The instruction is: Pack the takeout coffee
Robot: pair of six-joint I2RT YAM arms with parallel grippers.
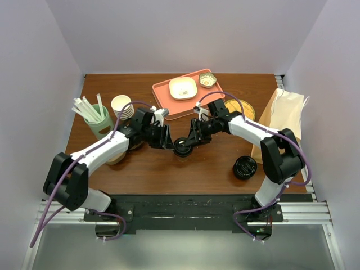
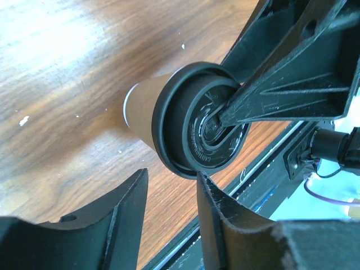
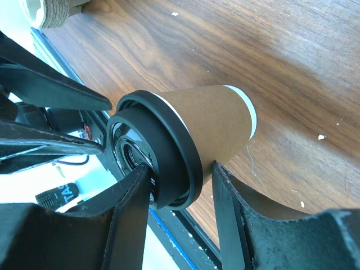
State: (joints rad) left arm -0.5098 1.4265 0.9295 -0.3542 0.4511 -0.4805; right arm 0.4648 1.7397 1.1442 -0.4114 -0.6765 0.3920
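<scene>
- Two pairs of jaws meet at the takeout coffee (image 1: 183, 147), which is near the middle of the desk (image 1: 208, 169).
- On the right gripper (image 3: 180, 169) the jaws are still open, closing on it at the black lid (image 3: 169, 146) (one finger lies against the rim).
- On the left gripper (image 2: 171, 180) the jaws are released, empty, just beside the lid.

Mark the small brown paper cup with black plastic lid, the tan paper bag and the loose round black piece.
small brown paper cup with black plastic lid (image 3: 208, 121): right wrist view, brown side wall.
tan paper bag (image 1: 289, 112): top external view, flat face.
loose round black piece (image 1: 245, 167): top external view, centre.
</scene>
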